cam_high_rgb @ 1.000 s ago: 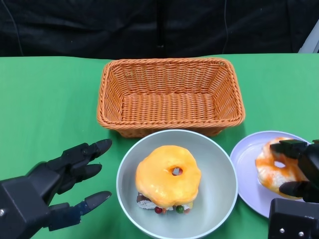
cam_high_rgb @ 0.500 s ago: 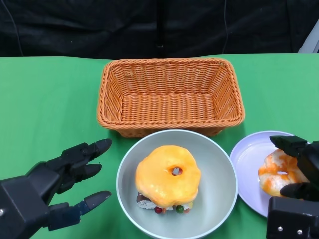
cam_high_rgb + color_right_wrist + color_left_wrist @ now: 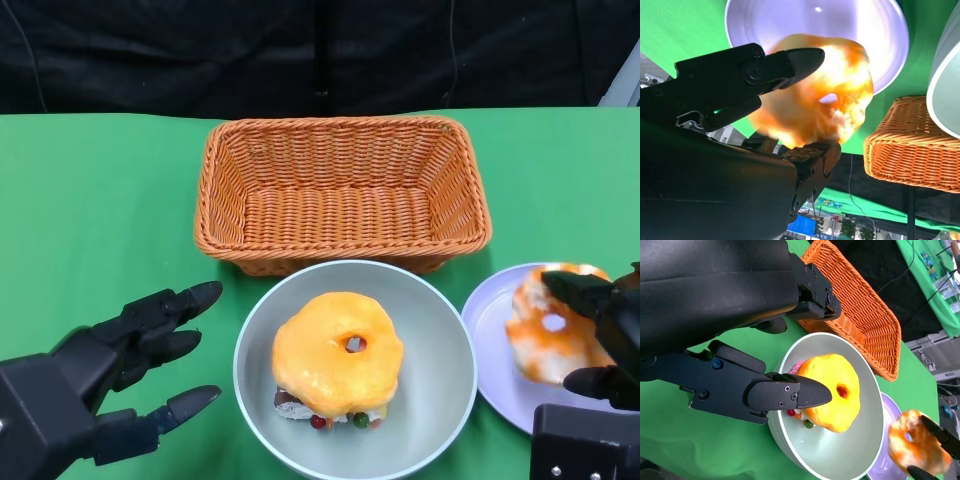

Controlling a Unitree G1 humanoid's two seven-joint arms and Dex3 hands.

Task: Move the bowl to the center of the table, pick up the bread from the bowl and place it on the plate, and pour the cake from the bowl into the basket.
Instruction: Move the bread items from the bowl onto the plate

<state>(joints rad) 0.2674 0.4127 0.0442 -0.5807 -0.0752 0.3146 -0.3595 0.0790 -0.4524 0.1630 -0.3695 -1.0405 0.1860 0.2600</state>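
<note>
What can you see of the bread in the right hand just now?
The bread is a ring-shaped piece with a small hole, pale with orange glaze in streaks. The right hand holds it between its fingers, tilted up on edge over the lilac plate. Whether its lower edge touches the plate cannot be told. It is out of the bowl.

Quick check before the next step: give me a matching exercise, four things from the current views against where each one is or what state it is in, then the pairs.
Things:
1. bread
2. cake
3. basket
4. left hand

Places or states:
A. holds nothing inside
B. in the grey bowl
C. open beside the bowl, fingers spread
D. held by the right hand over the purple plate

Pairs: 1-D, 2-B, 3-A, 4-C
</note>
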